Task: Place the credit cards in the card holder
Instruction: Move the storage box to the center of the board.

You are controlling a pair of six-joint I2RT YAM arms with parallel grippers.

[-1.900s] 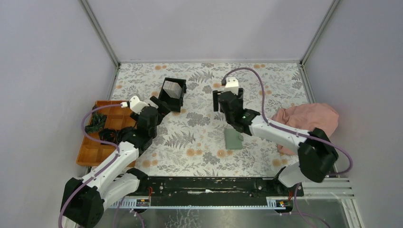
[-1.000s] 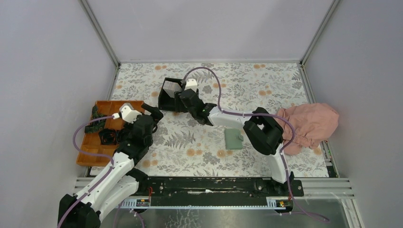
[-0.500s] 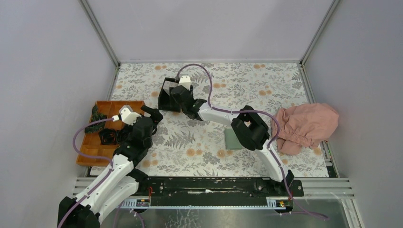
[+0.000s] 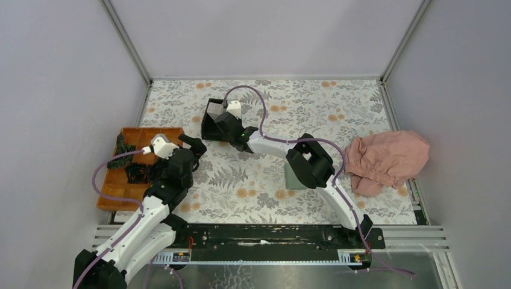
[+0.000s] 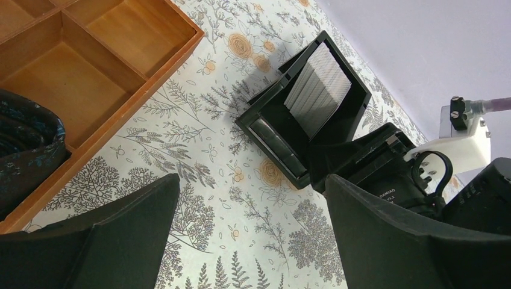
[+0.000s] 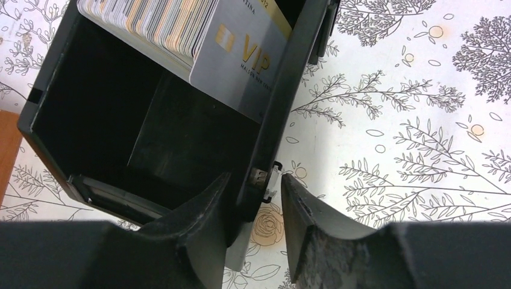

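The credit cards (image 4: 219,112) stand as a pale stack in the black open-top box (image 4: 210,127); they also show in the left wrist view (image 5: 317,89) and the right wrist view (image 6: 175,24), a grey "VIP" card (image 6: 247,54) in front. My right gripper (image 4: 228,124) straddles the box's right wall (image 6: 283,102), one finger inside, one outside, jaws (image 6: 253,198) narrowed onto it. The green card holder (image 4: 291,180) lies closed on the table, partly under the right arm. My left gripper (image 4: 196,143) is open and empty (image 5: 253,241), left of and nearer than the box (image 5: 283,144).
An orange compartment tray (image 4: 117,192) with a dark patterned item (image 4: 123,153) sits at the left edge, also in the left wrist view (image 5: 90,60). A pink cloth (image 4: 388,159) lies at the right. Grey walls enclose the floral table.
My right gripper swung from above the card holder across to the black box and settled onto its wall. My left gripper drew back from the box toward the tray.
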